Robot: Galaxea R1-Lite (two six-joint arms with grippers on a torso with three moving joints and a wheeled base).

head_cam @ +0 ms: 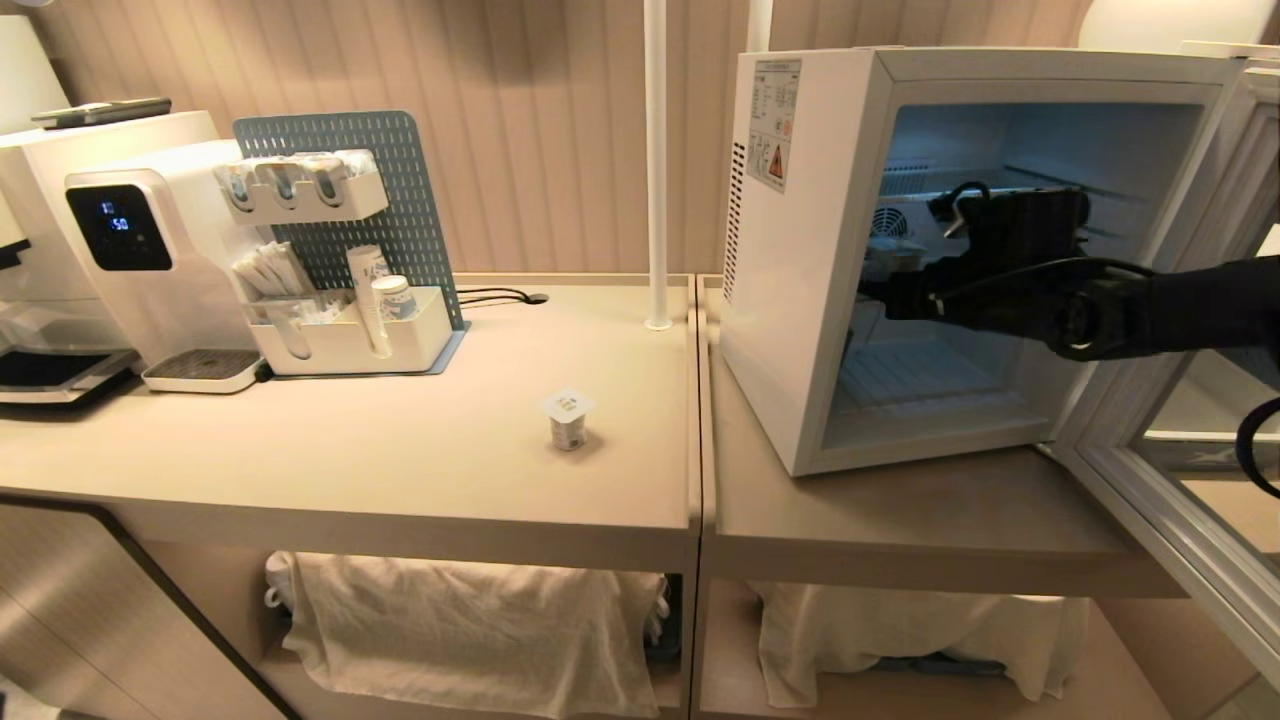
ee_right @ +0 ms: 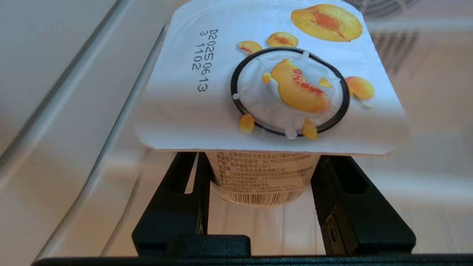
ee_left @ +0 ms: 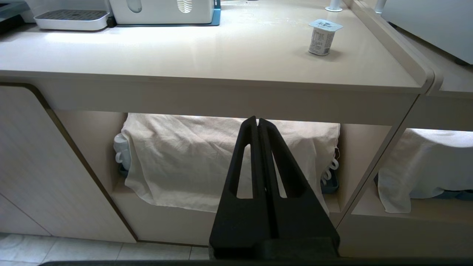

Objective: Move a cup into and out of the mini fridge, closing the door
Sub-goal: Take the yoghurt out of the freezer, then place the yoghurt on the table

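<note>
The white mini fridge [head_cam: 790, 300] stands on the right counter with its door [head_cam: 1150, 500] swung wide open to the right. My right gripper [ee_right: 258, 162] reaches inside the fridge. Its black fingers [ee_right: 332, 184] press both sides of a cup [ee_right: 262, 177], a yogurt pot with a peach-print foil lid. In the head view the right gripper [head_cam: 890, 292] is dark against the lit interior, and the cup [head_cam: 893, 258] barely shows. A second, similar cup [head_cam: 568, 420] stands on the left counter. My left gripper [ee_left: 258, 120] hangs shut and empty in front of the counter's lower shelf.
A water dispenser [head_cam: 150, 260] and a white organiser tray [head_cam: 350, 340] with a blue pegboard stand at the back left. A white pole [head_cam: 655, 160] rises between the two counters. Cloth-covered bins [ee_left: 221, 162] sit on the shelves below.
</note>
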